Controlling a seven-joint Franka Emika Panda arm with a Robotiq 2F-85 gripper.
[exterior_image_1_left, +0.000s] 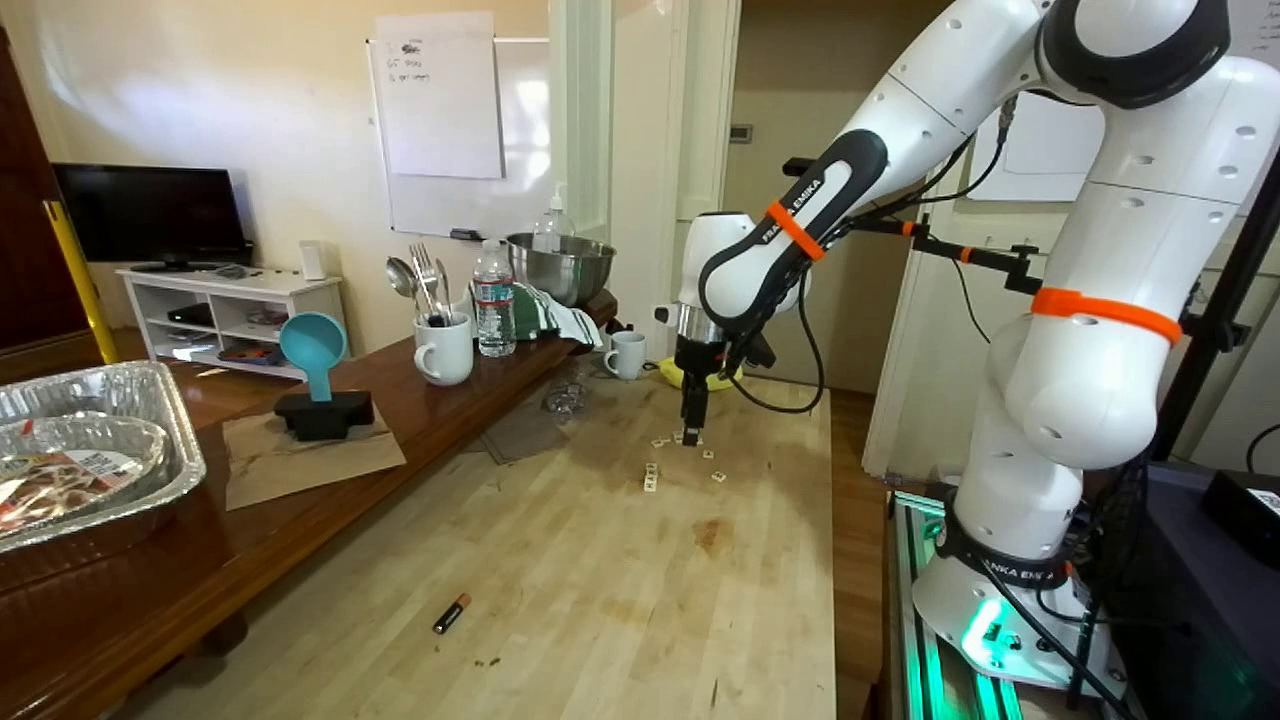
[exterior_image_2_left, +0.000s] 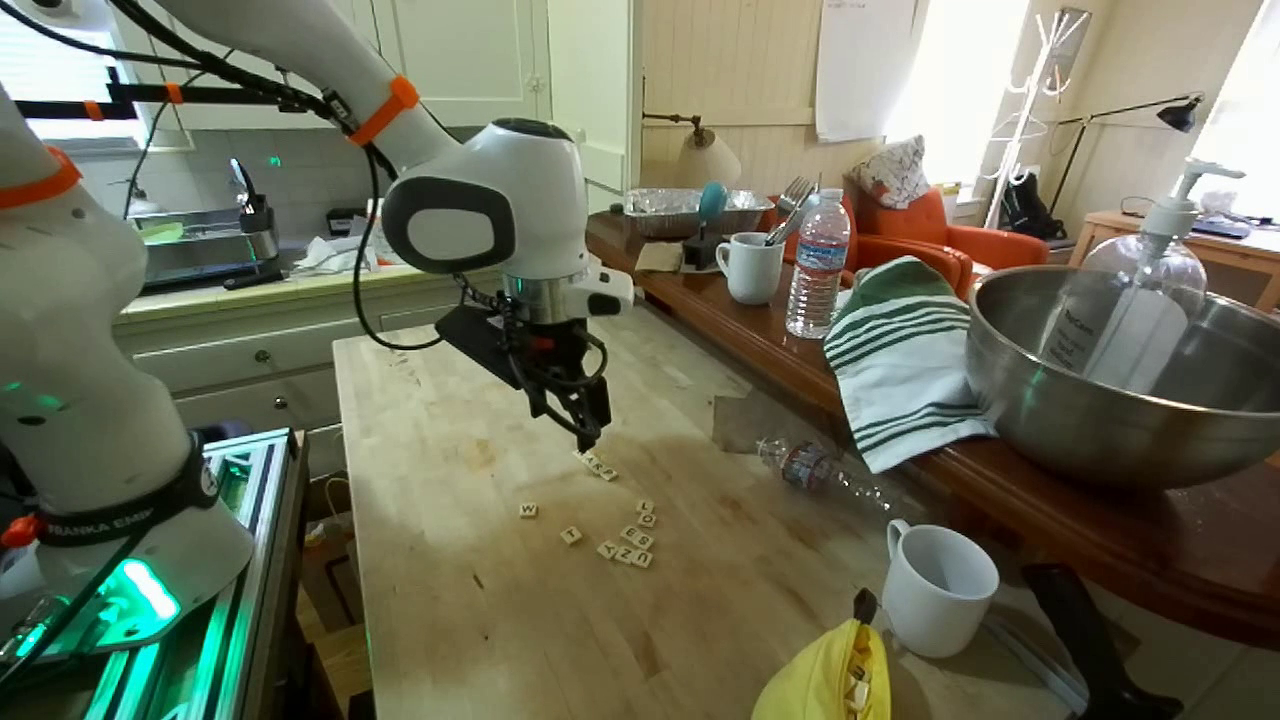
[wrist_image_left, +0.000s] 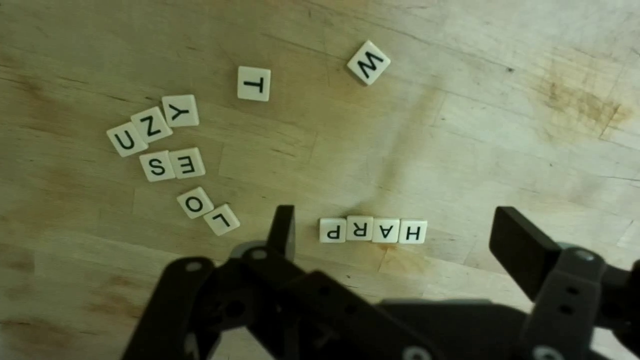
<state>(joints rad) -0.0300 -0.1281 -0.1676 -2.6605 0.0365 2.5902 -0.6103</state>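
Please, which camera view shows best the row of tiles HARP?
The wrist view: the HARP row appears there large, whole and from above, each letter clear, though upside down. In both exterior views it is small and slantwise, letters hard to read; in an exterior view the row appears close below the gripper.

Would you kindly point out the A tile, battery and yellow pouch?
A tile (wrist_image_left: 385, 230), in the wrist view: middle of its lettered face.
Battery (exterior_image_1_left: 451, 614), in an exterior view: middle of its casing.
Yellow pouch (exterior_image_2_left: 814, 678), in an exterior view: its yellow side.

The HARP tiles (wrist_image_left: 376, 231) lie on the table (wrist_image_left: 450, 150), right of the L tile (wrist_image_left: 221, 220) (wrist view).
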